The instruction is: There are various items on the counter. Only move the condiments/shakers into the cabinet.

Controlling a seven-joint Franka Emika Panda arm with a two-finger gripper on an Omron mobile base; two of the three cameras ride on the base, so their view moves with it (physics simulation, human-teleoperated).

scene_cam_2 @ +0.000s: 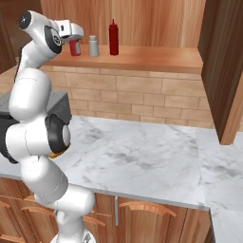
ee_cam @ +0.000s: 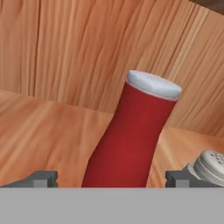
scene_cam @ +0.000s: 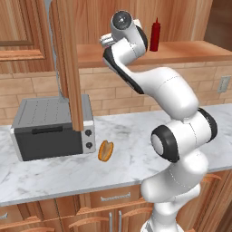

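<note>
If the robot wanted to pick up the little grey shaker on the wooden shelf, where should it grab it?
Probably round the grey shaker's straight round body, below its narrower cap, coming level from the front of the shelf. It stands upright, with one red bottle close on one side and a taller red bottle on the other.

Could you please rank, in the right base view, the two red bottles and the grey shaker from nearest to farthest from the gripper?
1. Red bottle with the grey cap, right at the gripper.
2. Grey shaker, just beside it.
3. Tall red bottle, farthest along the shelf.
</note>
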